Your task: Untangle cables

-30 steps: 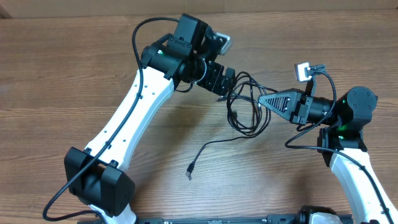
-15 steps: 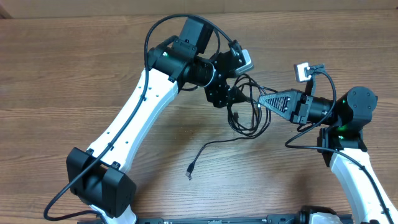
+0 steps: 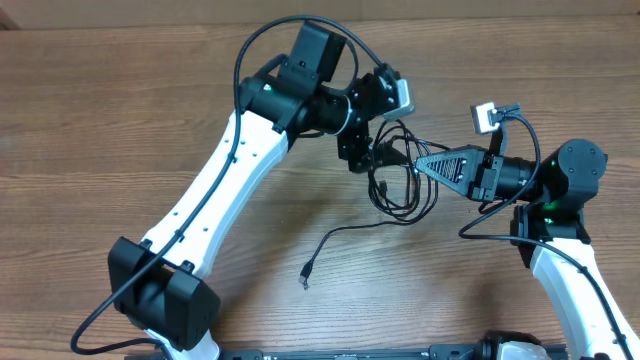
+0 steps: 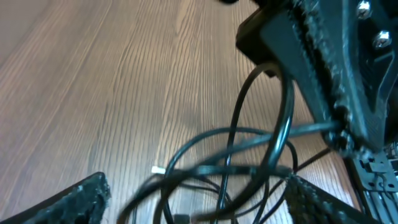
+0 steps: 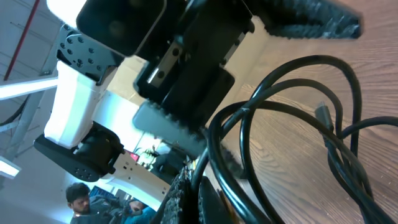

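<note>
Cables hang bundled above the desk, with a tail trailing toward 7 o'clock. One strand is clamped in the right jaws at the bundle's 2 o'clock. The left jaws are spread open at 11 o'clock.

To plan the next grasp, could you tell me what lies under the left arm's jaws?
Looped thin black cables show against the brown wooden table, between the open left jaws. The right arm's shut jaws cover where the upper strands end.
</note>
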{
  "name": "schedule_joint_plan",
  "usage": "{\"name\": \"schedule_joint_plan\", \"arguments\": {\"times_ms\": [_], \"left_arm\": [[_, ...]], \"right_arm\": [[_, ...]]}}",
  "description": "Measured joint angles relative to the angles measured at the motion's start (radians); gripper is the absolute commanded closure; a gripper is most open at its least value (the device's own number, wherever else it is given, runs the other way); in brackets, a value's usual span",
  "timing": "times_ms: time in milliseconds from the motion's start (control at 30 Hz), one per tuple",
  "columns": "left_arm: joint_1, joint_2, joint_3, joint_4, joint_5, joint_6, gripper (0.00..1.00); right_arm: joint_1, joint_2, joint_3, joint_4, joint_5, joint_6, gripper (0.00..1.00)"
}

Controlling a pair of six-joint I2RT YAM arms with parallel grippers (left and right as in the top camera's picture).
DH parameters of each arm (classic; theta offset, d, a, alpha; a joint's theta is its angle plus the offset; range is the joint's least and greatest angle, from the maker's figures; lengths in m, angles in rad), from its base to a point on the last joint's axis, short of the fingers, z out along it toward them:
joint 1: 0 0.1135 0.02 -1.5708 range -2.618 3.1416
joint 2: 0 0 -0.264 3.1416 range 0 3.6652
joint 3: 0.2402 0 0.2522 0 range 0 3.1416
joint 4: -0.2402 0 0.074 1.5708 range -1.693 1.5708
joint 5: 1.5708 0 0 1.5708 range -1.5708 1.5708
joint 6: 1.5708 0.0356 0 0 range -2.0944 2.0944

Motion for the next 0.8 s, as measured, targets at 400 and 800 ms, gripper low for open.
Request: {"name": "schedule_joint_plan", "arguments": {"times_ms": [400, 800], "left_arm": [[-0.059, 0.000, 0.000, 0.066, -0.057, 0.011, 0.96], [-0.039, 0.000, 0.000, 0.084, -0.096, -0.117, 0.96]], "right_arm": [[-0.001, 0.000, 0.000, 0.000, -0.026, 0.002, 0.96], [0.000, -0.002, 0.000, 0.003, -0.027, 0.005, 0.26]]}}
